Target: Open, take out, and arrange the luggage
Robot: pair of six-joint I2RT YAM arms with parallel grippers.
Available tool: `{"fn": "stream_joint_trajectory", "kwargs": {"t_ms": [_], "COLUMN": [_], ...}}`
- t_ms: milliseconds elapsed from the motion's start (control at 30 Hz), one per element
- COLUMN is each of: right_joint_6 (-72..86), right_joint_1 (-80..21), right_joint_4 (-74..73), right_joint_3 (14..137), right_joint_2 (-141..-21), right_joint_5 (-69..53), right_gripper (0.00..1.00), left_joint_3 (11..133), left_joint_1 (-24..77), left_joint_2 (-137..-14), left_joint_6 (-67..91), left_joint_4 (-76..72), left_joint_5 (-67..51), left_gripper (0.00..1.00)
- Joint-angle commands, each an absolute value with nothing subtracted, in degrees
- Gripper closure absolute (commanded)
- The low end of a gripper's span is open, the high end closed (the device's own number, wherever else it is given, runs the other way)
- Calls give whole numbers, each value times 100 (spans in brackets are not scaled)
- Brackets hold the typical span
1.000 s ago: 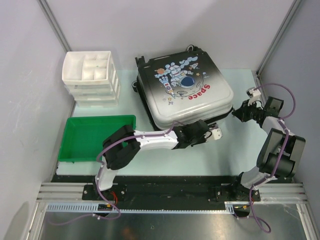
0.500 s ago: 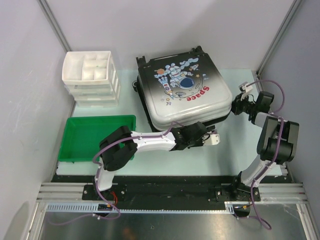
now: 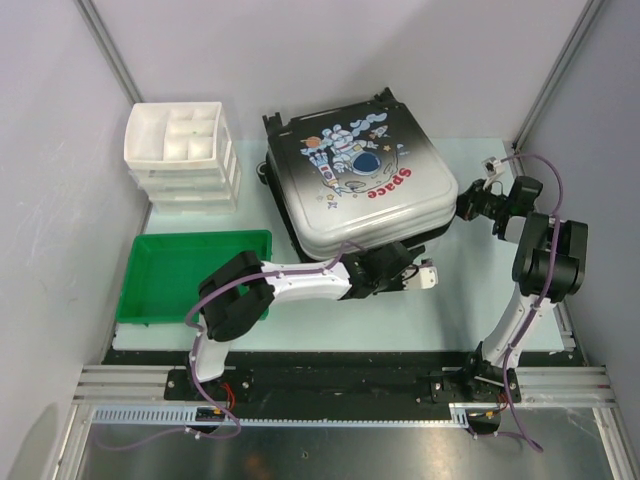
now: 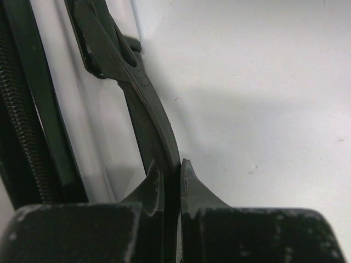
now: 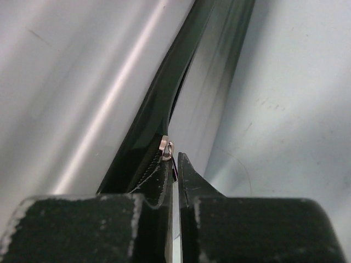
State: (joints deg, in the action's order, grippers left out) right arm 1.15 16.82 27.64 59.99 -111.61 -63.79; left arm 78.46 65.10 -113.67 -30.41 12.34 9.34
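The large white-to-black hard-shell suitcase [image 3: 360, 185] with the astronaut cartoon is laid flat at the back middle of the pale table [image 3: 450, 300], its black stitched strap [image 4: 145, 104] at the near edge being pinched by the clenched left gripper [image 4: 169, 172], while the metal-ringed zipper pull [image 5: 167, 148] at its right edge is clamped in the right gripper [image 5: 174, 159].

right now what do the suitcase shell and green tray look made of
The luggage: probably hard moulded plastic, glossy; the right wrist view shows bright streaks along its shell. The green tray: apparently plastic too, smooth and evenly coloured, with a thin moulded rim.
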Motion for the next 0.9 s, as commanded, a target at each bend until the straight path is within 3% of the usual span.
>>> {"fn": "stream_joint_trajectory", "kwargs": {"t_ms": [0,200,367,433,467,567,600,633,867], "right_joint_6": [1352,1513,819,555,467,28,-217,-333,-151], "right_joint_1": [1345,2019,2873,3198,3286,3471,3480,3472,3401], "right_joint_4": [4201,3405,2322,1646,1452,547,49,-278,-1713], "right_joint_3": [6635,6750,6855,6961,6970,6970,6970,6961,6664], "right_joint_2": [-11364,-10917,-10223,-10038,-9959,-9599,-9458,-9387,-8983], "right_joint_5": [-5942,-5520,-5352,-5256,-5273,-5238,-5230,-5221,-5317], "right_gripper": [81,42,20,17,16,16,15,16,19], "left_joint_3": [7681,8312,9463,10149,10351,10897,11064,11126,11444], "left_joint_1": [6838,6847,6864,6943,6969,7136,7180,7250,7243], "left_joint_2": [-11223,-11285,-11653,-11865,-11909,-11944,-11918,-11840,-11130], "left_joint_6": [-3481,-3393,-3147,-3024,-3006,-2971,-2953,-2953,-2681], "left_joint_4": [2742,2751,2742,2742,2742,2742,2733,2742,2751], "left_joint_5": [272,352,386,483,544,790,835,878,932], "left_gripper": [100,100,98,84,61,21,17,1,0]}}
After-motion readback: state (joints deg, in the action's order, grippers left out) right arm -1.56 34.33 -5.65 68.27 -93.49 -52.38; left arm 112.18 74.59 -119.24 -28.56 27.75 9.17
